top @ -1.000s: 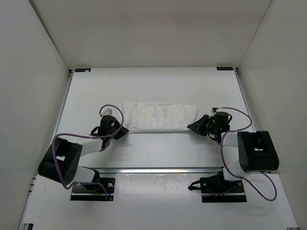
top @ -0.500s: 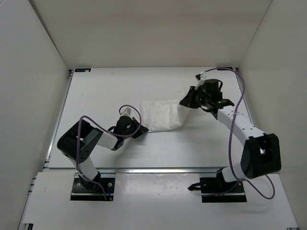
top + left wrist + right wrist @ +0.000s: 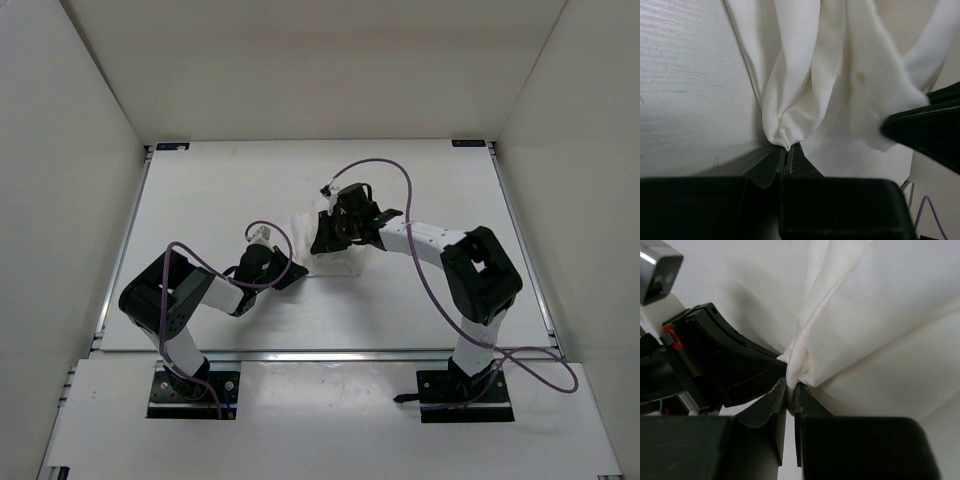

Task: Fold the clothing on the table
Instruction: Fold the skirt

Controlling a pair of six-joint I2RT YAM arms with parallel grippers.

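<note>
Pinching the clothing [image 3: 830, 75] from two sides: the left claw [image 3: 785, 156] is clenching a bunched fold, and the right claw [image 3: 790, 390] is clamping a hemmed edge. Both claws are sitting almost tip to tip near the centre of the overhead frame, with the cloth gathered between and beneath them on the surface [image 3: 200, 190]. Judgement: the left grip is acting as an anchor so the right-held end can land on it. The right arm is covering most of the cloth, its purple cable [image 3: 385, 170] is looping above, and the claws are crowding each other.
</note>
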